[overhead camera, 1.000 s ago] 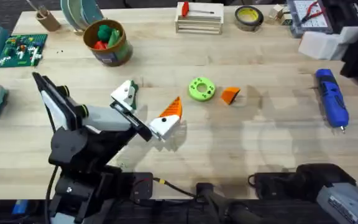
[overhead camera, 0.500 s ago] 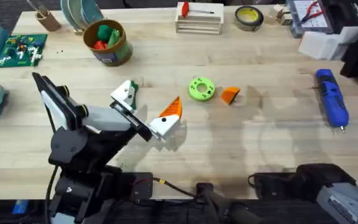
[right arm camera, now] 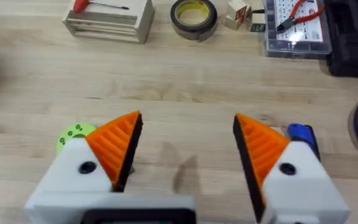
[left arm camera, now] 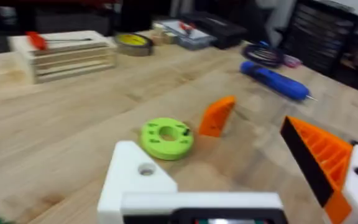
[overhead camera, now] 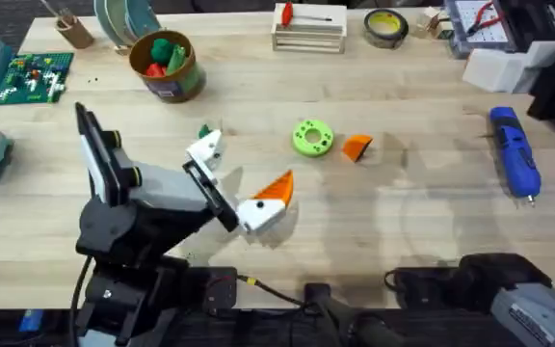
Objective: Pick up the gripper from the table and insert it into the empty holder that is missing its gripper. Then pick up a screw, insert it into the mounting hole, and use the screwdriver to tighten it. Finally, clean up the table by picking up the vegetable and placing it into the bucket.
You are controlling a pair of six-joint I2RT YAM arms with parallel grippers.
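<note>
Just beside the green disc (overhead camera: 312, 137), on its right, one loose orange gripper (overhead camera: 356, 146) lies on the table (overhead camera: 412, 202), touching nothing. The disc serves as the landmark. Below and left of it hangs the left gripper (overhead camera: 242, 180), its fingers spread wide apart and clamped on nothing: one finger carries an orange pad, the other is a bare white holder (overhead camera: 205, 151) with an open screw hole. In the right wrist view the right gripper (right arm camera: 188, 149) has two orange pads, also standing apart and empty. Far to the disc's right lies one blue screwdriver (overhead camera: 514, 149). Up and left of the disc stands one bucket (overhead camera: 167, 66) with a brown label band; its writing is too small to read. A small dark green piece, seemingly the vegetable (overhead camera: 204, 132), lies left of the disc, just above the holder. Beyond the disc, at the table's far edge, are one wooden rack (overhead camera: 308, 29) and one roll of tape (overhead camera: 386, 26).
</note>
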